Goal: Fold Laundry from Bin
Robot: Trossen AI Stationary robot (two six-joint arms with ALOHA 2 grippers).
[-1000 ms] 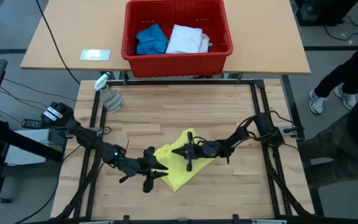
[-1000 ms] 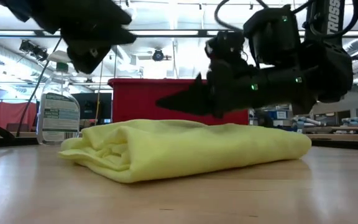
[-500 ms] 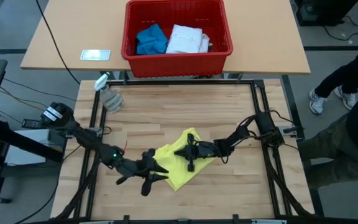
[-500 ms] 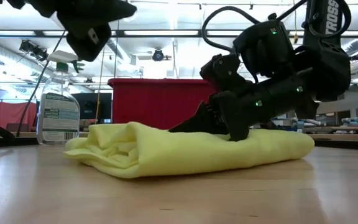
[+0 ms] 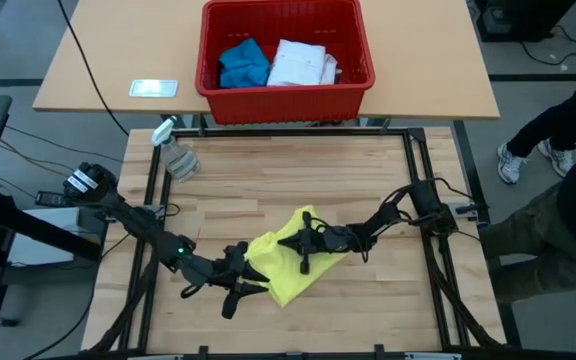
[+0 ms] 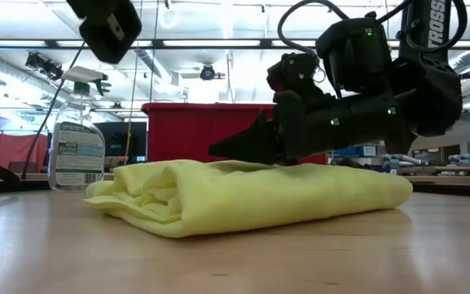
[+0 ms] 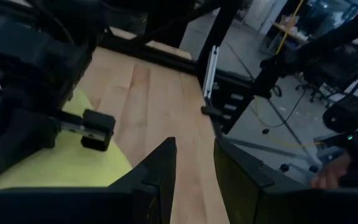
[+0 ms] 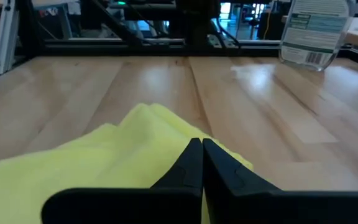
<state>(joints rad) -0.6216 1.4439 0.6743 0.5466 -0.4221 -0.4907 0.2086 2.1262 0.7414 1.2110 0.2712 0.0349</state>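
Listing, left to right: left gripper (image 5: pixel 236 290), fingers part-open and empty, hovering just off the yellow T-shirt (image 5: pixel 293 255), nearer the bench's front edge. Shirt lies folded mid-bench, long axis diagonal. Right gripper (image 5: pixel 304 243), fingers closed, sits directly over the shirt, so nearer.

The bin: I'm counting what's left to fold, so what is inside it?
The bin holds a blue piece and a white shirt side by side. Anything beneath them is covered and cannot be seen.
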